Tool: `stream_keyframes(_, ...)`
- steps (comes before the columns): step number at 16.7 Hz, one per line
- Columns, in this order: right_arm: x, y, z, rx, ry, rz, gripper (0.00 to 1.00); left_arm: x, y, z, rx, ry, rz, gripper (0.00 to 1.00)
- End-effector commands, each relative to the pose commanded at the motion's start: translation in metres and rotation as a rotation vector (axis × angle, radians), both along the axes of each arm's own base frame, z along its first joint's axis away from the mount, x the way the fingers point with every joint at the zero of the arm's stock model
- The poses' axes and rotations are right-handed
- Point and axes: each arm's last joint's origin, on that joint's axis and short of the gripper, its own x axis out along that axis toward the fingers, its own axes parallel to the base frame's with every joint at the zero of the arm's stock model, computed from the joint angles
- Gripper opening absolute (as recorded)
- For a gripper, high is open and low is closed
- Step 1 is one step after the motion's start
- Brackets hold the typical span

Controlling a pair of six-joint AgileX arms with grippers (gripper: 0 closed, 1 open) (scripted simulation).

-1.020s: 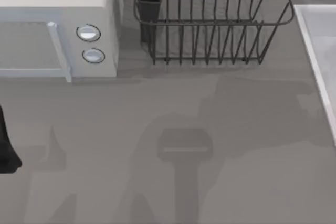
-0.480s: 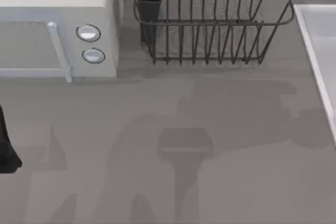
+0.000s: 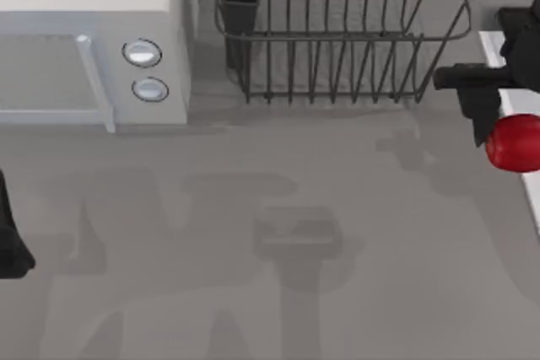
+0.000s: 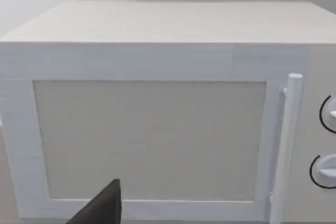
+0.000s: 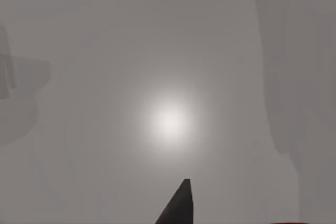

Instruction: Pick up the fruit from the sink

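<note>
The right end effector (image 3: 498,124) hangs at the top view's far right edge, over the pale rim of the sink (image 3: 492,40), and the fruit (image 3: 515,142) sits directly against its lower end, touching the black fingers. From the top view the red ball looks carried between those fingers, raised above the basin, not lying in it, so I judge the end effector closed on the fruit; the exact contact of the fingertips is hidden by the arm's own body. In the right wrist view one dark fingertip (image 5: 178,203) juts over bare grey surface, and a thin red sliver of the fruit (image 5: 286,223) peeks at the frame's edge just beside it, which fits a grasp.

The relation that matters next: the fruit lies immediately below and within the right end effector, with no long axis to align since it is round. The dish rack (image 3: 337,31) stands close beside the end effector, toward the microwave (image 3: 93,40), so any lift should stay clear of its wires.

The left end effector (image 3: 10,242) rests parked low over the counter (image 3: 278,208), well apart from the fruit, facing the microwave door; whether its fingers are open I cannot tell.
</note>
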Motion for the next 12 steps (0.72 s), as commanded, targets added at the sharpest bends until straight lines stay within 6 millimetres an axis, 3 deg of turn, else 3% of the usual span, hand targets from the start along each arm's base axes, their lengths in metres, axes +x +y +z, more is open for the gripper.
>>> stream_keyframes(2, -0.024, 0.033, -0.002, -0.004, 0.005, 0.0, 0.0, 0.0, 0.0, 0.0, 0.0, 0.0, 0.0, 1.0)
stream_keyframes(4, -0.043, 0.051, -0.004, -0.006, 0.006, 0.0, 0.0, 0.0, 0.0, 0.0, 0.0, 0.0, 0.0, 1.0)
stream_keyframes(6, -0.052, 0.058, -0.005, -0.006, 0.005, -0.001, 0.0, 0.0, 0.0, 0.0, 0.0, 0.0, 0.0, 1.0)
stream_keyframes(12, -0.05, 0.058, -0.01, -0.009, 0.013, -0.005, 0.0, 0.0, 0.0, 0.0, 0.0, 0.0, 0.0, 1.0)
